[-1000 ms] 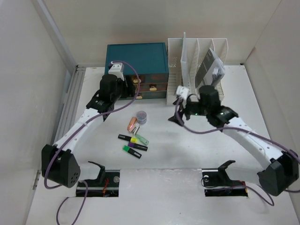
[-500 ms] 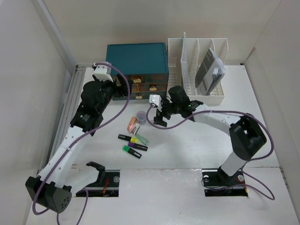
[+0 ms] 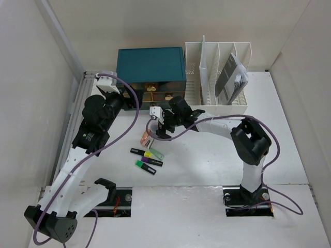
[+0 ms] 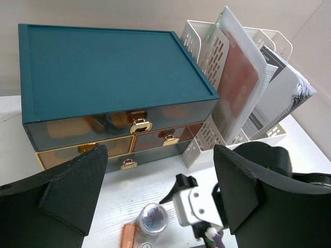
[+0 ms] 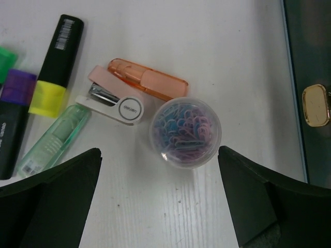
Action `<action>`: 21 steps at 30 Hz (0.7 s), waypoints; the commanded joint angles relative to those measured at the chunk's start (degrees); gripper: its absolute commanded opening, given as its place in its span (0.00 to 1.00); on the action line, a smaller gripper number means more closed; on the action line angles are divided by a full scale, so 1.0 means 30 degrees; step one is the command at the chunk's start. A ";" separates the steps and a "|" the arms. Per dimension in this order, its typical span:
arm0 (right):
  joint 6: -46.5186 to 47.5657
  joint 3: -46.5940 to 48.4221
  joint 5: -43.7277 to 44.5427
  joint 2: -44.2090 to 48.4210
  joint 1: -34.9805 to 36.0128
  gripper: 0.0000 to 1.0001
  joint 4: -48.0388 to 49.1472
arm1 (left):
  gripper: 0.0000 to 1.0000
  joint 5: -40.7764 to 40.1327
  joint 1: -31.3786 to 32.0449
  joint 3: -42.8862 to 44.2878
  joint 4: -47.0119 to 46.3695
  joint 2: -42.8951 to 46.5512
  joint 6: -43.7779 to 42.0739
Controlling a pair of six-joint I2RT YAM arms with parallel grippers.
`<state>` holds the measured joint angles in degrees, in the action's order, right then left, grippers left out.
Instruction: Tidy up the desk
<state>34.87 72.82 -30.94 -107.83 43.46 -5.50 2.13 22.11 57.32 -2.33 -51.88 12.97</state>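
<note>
The white desk (image 3: pixel 207 165) holds loose items left of centre. A clear round tub of coloured paper clips (image 5: pixel 185 132) stands between the open fingers of my right gripper (image 5: pixel 160 206), which hovers over it (image 3: pixel 155 129) without touching. The tub also shows in the left wrist view (image 4: pixel 152 219). Beside it lie an orange tube (image 5: pixel 147 82), a small white stapler (image 5: pixel 111 103) and highlighters (image 3: pixel 147 157). My left gripper (image 3: pixel 124 102) is open and empty in front of the teal drawer box (image 4: pixel 103 67), facing its drawers.
A white slotted file rack (image 3: pixel 220 72) with papers stands right of the drawer box. A gold drawer handle (image 5: pixel 316 106) is close to the right finger. Two cut-outs (image 3: pixel 111 201) sit near the front edge, and a metal rail (image 3: pixel 77 108) runs along the left.
My right arm has swung left from in front of the file rack to over the paper clip tub. My left arm has drawn back a little from the drawers.
</note>
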 commanded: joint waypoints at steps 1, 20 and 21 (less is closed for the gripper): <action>-0.1046 0.1448 0.0672 -0.0558 0.0102 0.99 0.1098 | 0.81 0.0051 0.0043 -0.0064 -0.0953 0.0592 0.0129; -0.2921 0.3150 0.2225 -0.3168 0.0278 0.97 0.1684 | 0.82 0.0403 0.0043 -0.0239 -0.1304 0.0417 0.0481; -0.2923 0.3150 0.2227 -0.3168 0.0278 0.97 0.1686 | 0.82 0.0403 0.0043 -0.0239 -0.1304 0.0417 0.0481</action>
<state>27.51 79.46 -24.84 -116.84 43.59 -3.70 2.79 22.11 56.69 -2.76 -51.46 14.02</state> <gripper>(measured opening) 0.979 0.815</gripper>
